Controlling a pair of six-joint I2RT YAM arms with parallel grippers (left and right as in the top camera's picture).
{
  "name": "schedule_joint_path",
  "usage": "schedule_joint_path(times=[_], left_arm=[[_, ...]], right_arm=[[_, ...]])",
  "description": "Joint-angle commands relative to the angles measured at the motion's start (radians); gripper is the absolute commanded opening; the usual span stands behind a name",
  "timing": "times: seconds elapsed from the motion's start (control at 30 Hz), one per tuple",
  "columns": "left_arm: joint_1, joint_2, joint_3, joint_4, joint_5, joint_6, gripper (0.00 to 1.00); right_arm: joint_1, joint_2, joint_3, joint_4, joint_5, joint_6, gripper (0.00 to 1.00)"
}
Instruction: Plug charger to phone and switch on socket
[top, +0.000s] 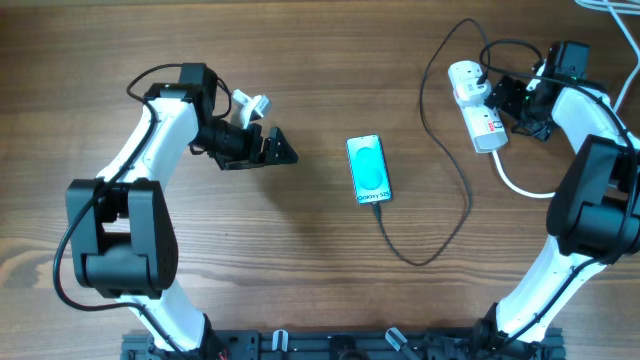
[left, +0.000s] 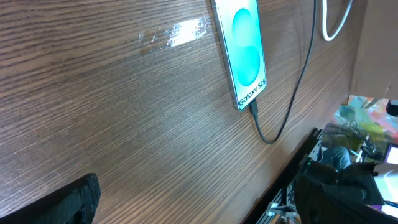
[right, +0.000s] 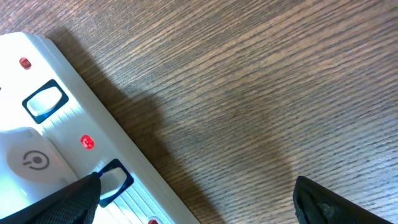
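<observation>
The phone (top: 368, 168) lies flat at the table's middle with its teal screen lit. It also shows in the left wrist view (left: 245, 50). The charger, a thin black cable (top: 455, 215), has its tip in the phone's near end (left: 254, 109) and loops right and up to the socket (top: 476, 110). The socket is a white power strip with red marks and rocker switches (right: 45, 99). My right gripper (top: 512, 103) is open beside the socket's right edge, with one finger over a switch (right: 112, 180). My left gripper (top: 280, 148) is open and empty, left of the phone.
The socket's thick white cord (top: 520, 185) curves off towards the right arm and also shows in the left wrist view (left: 333, 25). The table's near edge and rail (top: 330, 345) run along the bottom. Bare wood lies between my left gripper and the phone.
</observation>
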Motion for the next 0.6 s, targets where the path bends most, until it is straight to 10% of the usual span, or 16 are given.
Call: schedule_joint_path(times=[0.0,0.57], left_arm=[[0.003,0.011,-0.003,0.000,0.001,0.008,1.00],[0.003,0.011,-0.003,0.000,0.001,0.008,1.00]], right_arm=[[0.057,0.041,-0.052,-0.035,-0.016,-0.043,1.00],[-0.024,-0.031,0.134,-0.197,-0.005,-0.044,1.00]])
